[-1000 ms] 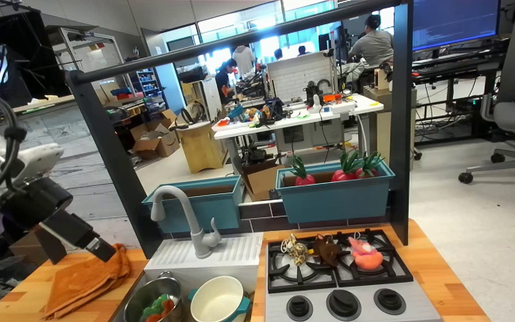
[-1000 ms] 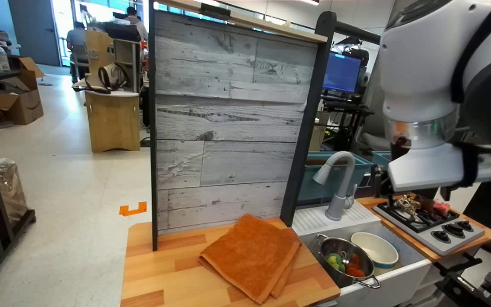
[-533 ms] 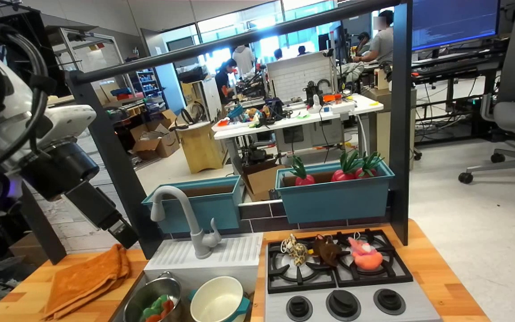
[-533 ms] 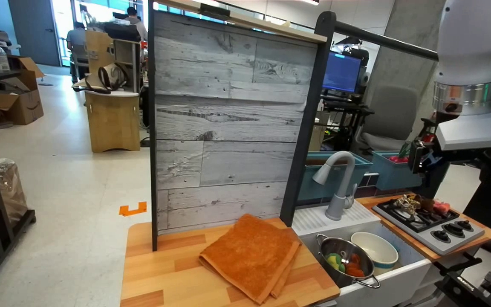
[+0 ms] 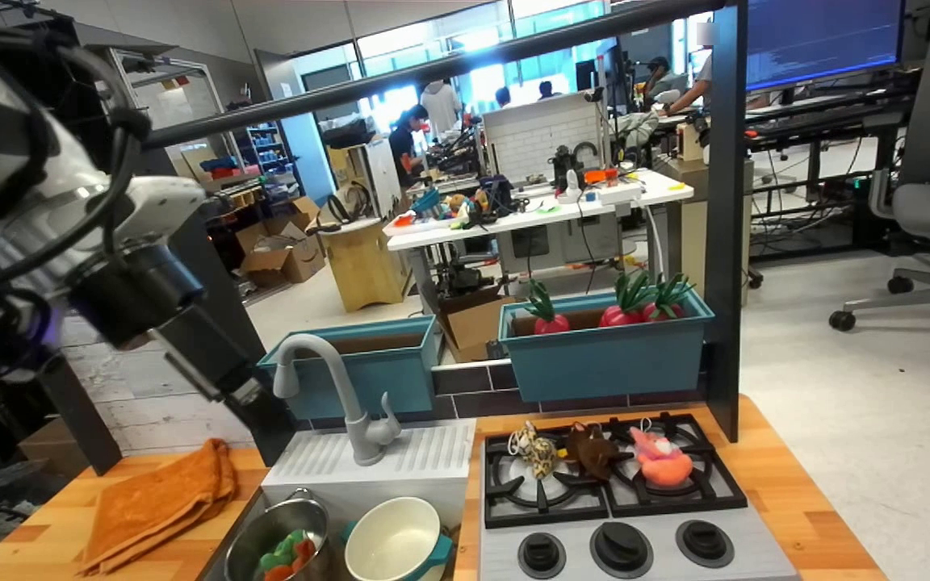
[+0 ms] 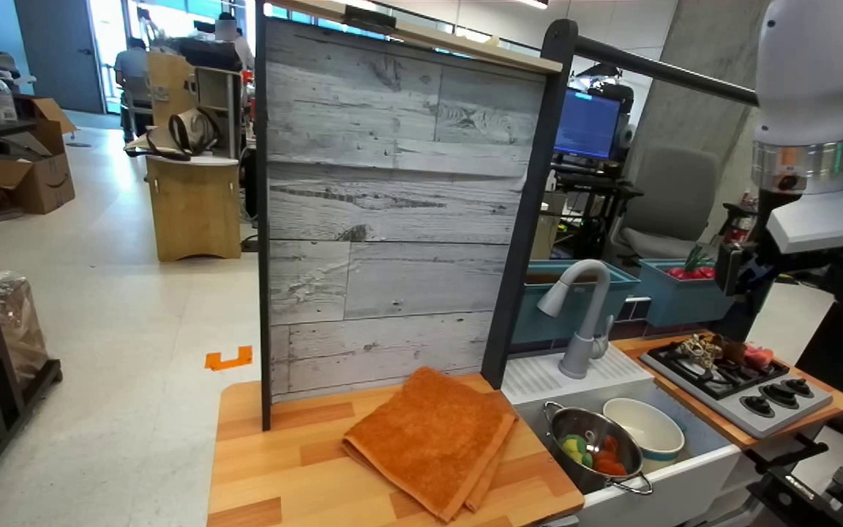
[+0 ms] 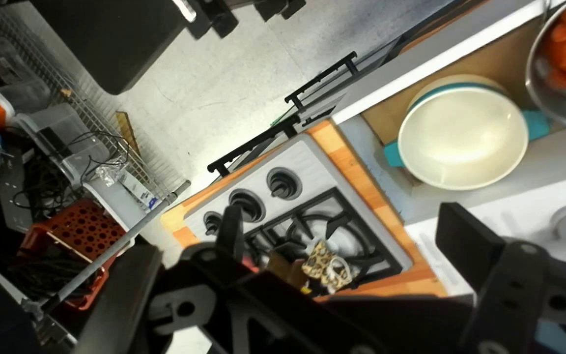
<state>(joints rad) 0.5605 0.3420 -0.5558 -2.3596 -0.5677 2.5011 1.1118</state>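
My gripper [image 7: 342, 219] is open and empty, its two black fingers wide apart in the wrist view. It hangs in the air and touches nothing that I can see. In an exterior view the gripper [image 5: 270, 415] appears just left of the grey faucet [image 5: 344, 387]. Between the fingers in the wrist view lies the toy stove [image 7: 307, 152] with a leopard-print plush [image 7: 318, 260] on its burner. A brown plush [image 5: 592, 452] and a pink plush [image 5: 665, 464] lie beside it. The cream pot [image 7: 465, 132] stands in the sink, beyond the fingertips.
A metal colander [image 6: 575, 421] with green, yellow and orange toy food sits in the sink beside the pot. A folded orange cloth [image 6: 429, 439] lies on the wooden counter. Teal planters [image 5: 606, 363] [image 5: 384, 383], one with red radishes, hang behind. Dark posts [image 5: 723, 242] and a top bar frame the counter.
The arm and gripper have moved rightward in both exterior views, from over the orange cloth toward the faucet in one of them. The toys, pot, colander and cloth have not moved.
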